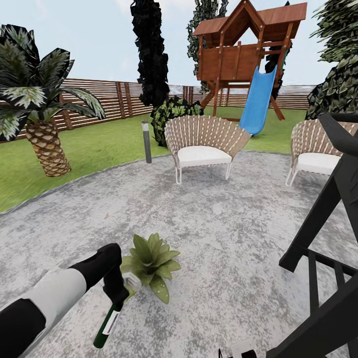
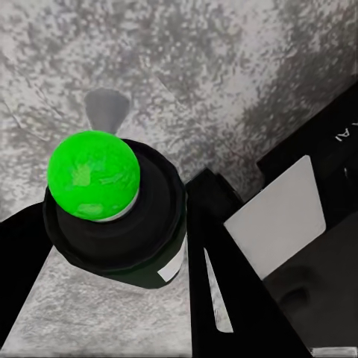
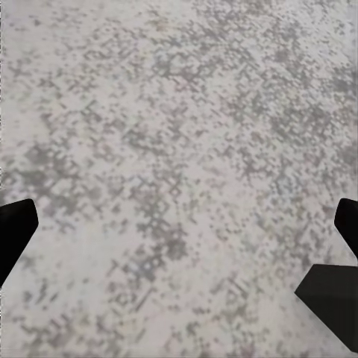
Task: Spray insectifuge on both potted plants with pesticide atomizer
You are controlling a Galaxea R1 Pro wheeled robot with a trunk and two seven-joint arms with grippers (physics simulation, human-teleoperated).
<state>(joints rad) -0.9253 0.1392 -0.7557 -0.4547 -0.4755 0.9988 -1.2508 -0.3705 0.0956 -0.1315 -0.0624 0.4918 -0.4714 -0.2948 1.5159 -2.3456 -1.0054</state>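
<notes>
In the head view, the left gripper (image 1: 121, 293) at the end of a white-and-black arm is clamped on the dark green-black pesticide atomizer (image 1: 110, 320), which hangs tilted, its base toward the near left and its head (image 1: 132, 282) up by the plant. A pale label runs along the bottle's side, its writing too small to read. The atomizer's head sits just beside a low potted plant with pointed olive-green speckled leaves (image 1: 151, 263), standing on the grey speckled stone paving (image 1: 223, 219). Farther off stand two woven wicker chairs with white cushions (image 1: 203, 144), a short grey post (image 1: 146, 141), a scaly-trunked palm (image 1: 42, 124) on the lawn at left, a wooden play tower with a blue slide (image 1: 251, 69) and a brown slat fence (image 1: 99, 102).

In the left wrist view, the atomizer (image 2: 119, 231) shows a bright green ball on its dark body, held between black fingers (image 2: 224, 276).

In the right wrist view, the right gripper (image 3: 179, 231) has its dark fingertips (image 3: 15, 231) spread wide apart over bare paving (image 3: 179, 149).
</notes>
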